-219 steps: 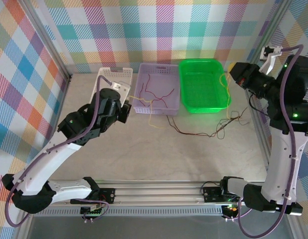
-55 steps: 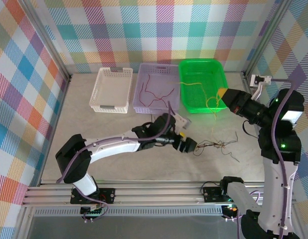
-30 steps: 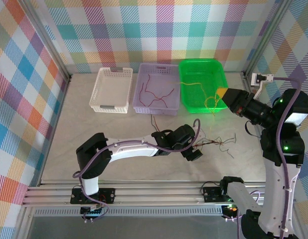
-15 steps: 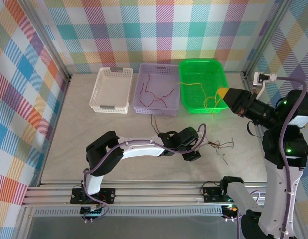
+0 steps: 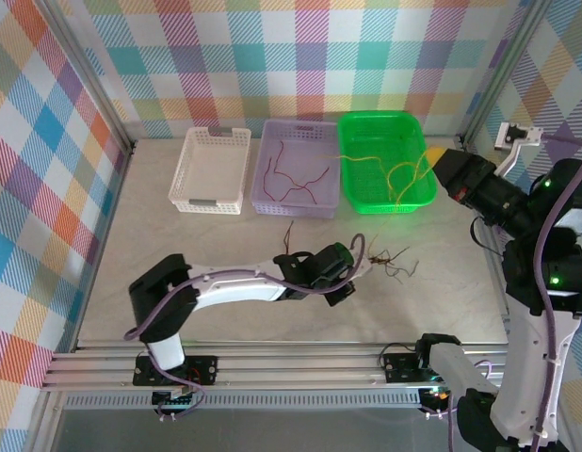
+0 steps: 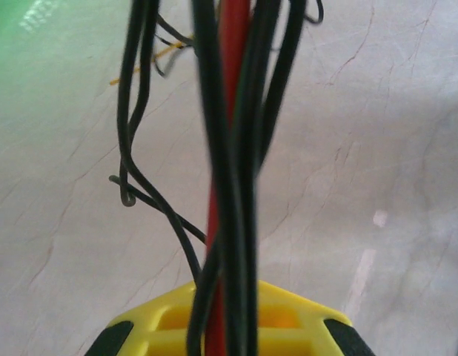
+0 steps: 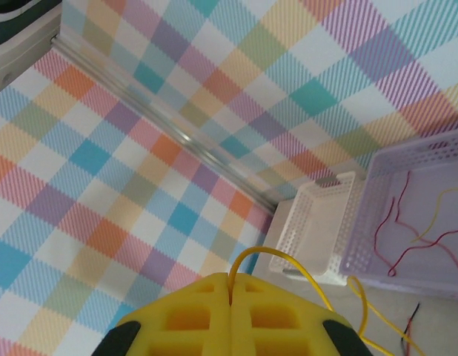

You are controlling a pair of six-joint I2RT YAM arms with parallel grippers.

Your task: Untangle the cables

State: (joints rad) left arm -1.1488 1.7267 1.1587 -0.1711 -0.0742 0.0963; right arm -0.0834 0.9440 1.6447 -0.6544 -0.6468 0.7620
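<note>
A tangle of thin black and dark red cables [image 5: 387, 258] lies on the table in front of the baskets. My left gripper [image 5: 359, 265] is shut on it. In the left wrist view, black strands [image 6: 249, 148] and a red strand [image 6: 233, 59] run straight up from between the yellow pads of the left gripper [image 6: 227, 330]. My right gripper [image 5: 432, 153] hangs by the right edge of the green basket [image 5: 385, 208], shut on a yellow cable [image 5: 395, 174] that drapes into that basket. The yellow cable [image 7: 318, 282] loops out of the closed right gripper [image 7: 230, 285].
A purple basket [image 5: 296, 213] holds loose red cables [image 5: 291, 179], seen too as red cables [image 7: 396, 215] in the right wrist view. A white basket [image 5: 208, 208] stands left of it. Plaid walls and a metal frame enclose the table; a rail runs along the near edge.
My left gripper has shut on the black and red tangle and drawn it leftward. My right gripper has moved right and back, pulling the yellow cable across the green basket.
</note>
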